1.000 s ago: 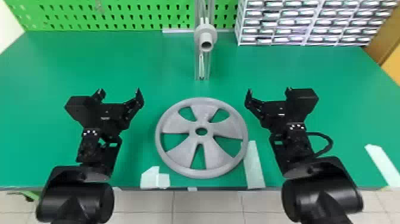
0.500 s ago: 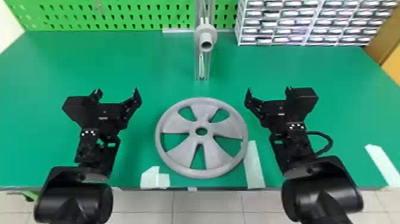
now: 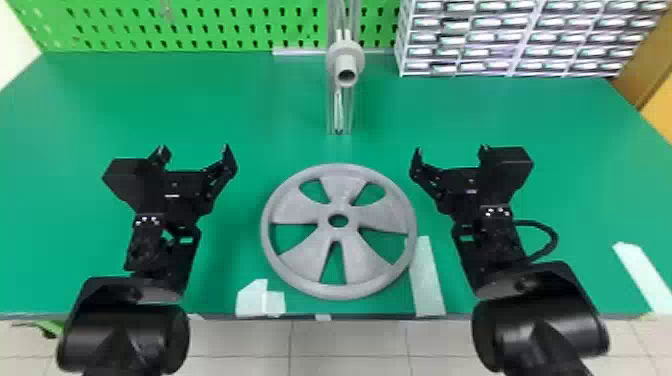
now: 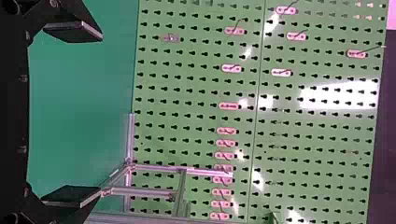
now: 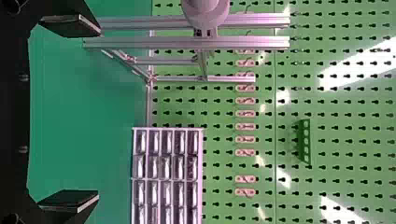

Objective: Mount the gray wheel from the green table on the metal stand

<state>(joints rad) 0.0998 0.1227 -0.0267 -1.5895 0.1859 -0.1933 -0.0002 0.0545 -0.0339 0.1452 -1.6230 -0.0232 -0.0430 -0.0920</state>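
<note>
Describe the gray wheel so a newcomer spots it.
On the green table, look near the front edge, midway along. The gray wheel lies flat there, a round rim with five wide spokes around a central hole. Unlike the small round hub up on the metal stand, it is large.

Wide-spread fingers (image 5: pixel 78 25) — metal stand (image 5: pixel 261 42), green pegboard (image 5: pixel 345 140), drawer rack (image 5: pixel 202 163) — beyond.

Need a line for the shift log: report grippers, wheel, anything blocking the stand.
Left gripper open, holding nothing. Right gripper, same. Wheel flat on table, between them. Nothing seen blocking the stand, beyond the wheel.
</note>
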